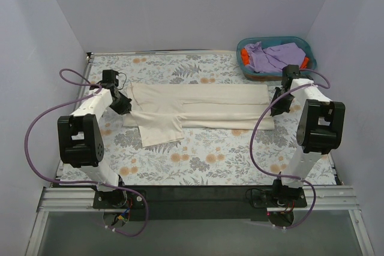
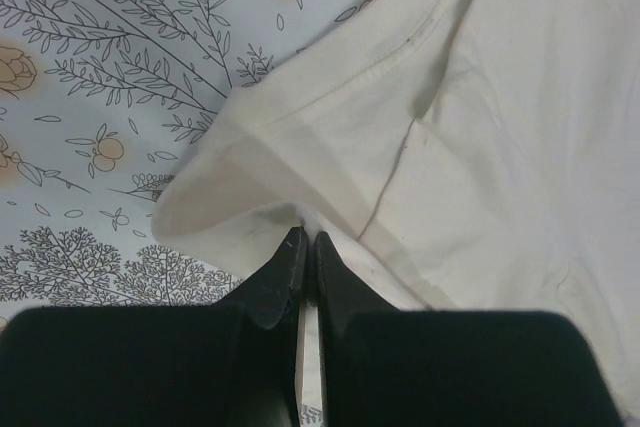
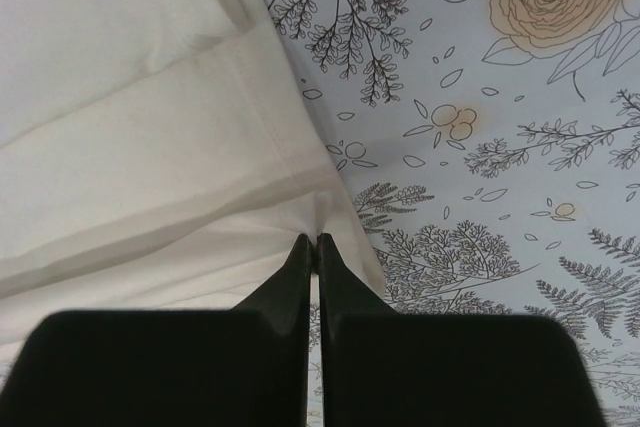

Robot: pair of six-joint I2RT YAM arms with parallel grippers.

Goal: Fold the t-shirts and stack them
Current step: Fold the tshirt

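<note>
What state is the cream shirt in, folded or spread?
Partly folded: cream shirt lies flat as a long band with overlapping layers; one flap sticks out.

The partly folded shirt point(image 1: 204, 106) lies across the middle of the table point(image 1: 198, 160), running left to right. The left gripper point(image 1: 125, 105) pinches its left end, and the right gripper point(image 1: 277, 105) pinches its right end. At the upper right of the frame, behind the shirt's right end, sits the basket point(image 1: 275, 40) with bundled garments point(image 1: 270, 57) heaped inside.

Cream shirt point(image 1: 198, 109), my black fingers point(image 2: 280, 277), pale tablecloth point(image 1: 198, 160) with orange blooms; teal basket point(image 1: 310, 49) at 1 o'clock, lavender cloth point(image 1: 270, 58) plus orange-red cloth point(image 1: 246, 58).
</note>
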